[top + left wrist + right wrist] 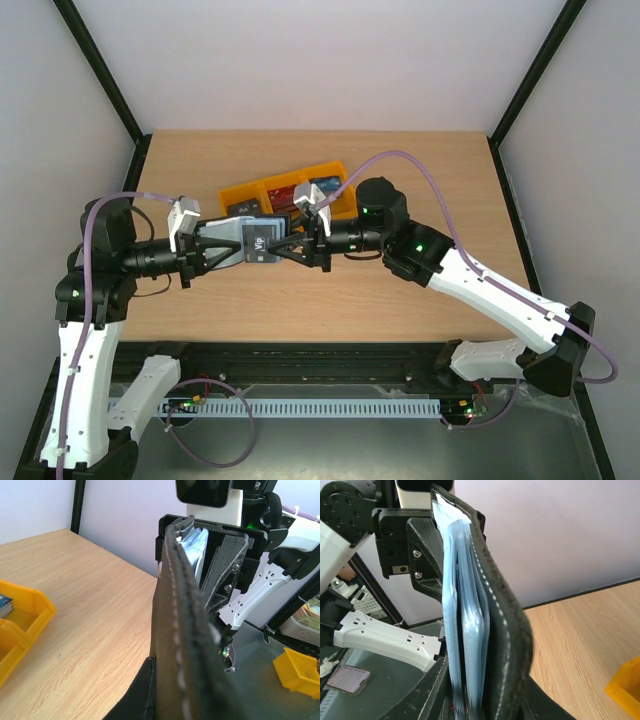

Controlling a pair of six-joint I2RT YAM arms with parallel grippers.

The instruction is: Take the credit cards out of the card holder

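Hanging lengthwise between the arms, the card holder is clamped at one end by the left gripper, the right gripper straddling the other end, grip uncertain.

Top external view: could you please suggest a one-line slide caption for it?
Left gripper and right gripper meet at the card holder over the table, a yellow bin behind them.

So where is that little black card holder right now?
In the overhead view, the card holder hangs above mid-table between the left gripper, which clamps it, and the right gripper, just in front of the yellow bins.
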